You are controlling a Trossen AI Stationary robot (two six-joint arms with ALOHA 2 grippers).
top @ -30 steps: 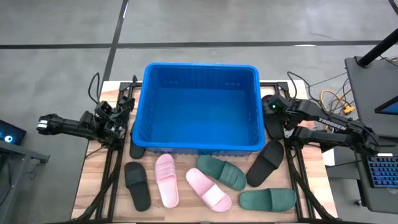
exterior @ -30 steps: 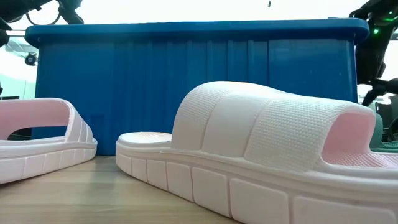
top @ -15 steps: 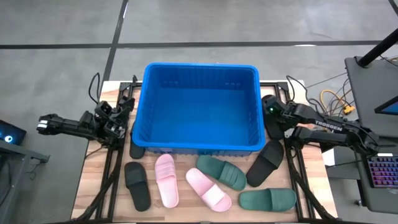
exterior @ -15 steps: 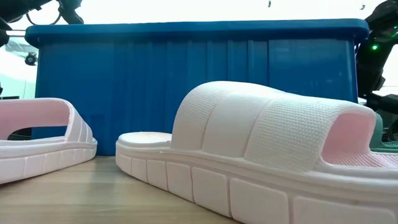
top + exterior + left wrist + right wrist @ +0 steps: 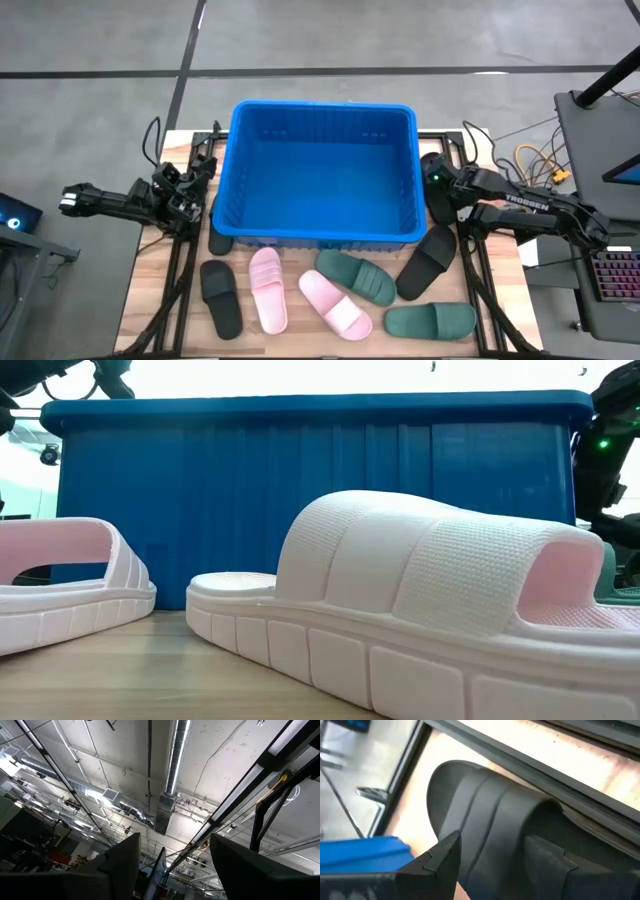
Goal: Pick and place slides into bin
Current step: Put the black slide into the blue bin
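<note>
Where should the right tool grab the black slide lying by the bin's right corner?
Probably the wide strap of the black slide, coming from above with one finger under its arch. It lies sole-down and apart from the bin, and the right tool looks open over it.

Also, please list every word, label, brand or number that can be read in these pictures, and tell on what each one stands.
"TROSSEN": white lettering along the right arm, readable only in the high view, and only just.
No readable text shows on the bin, the slides or the table.
</note>
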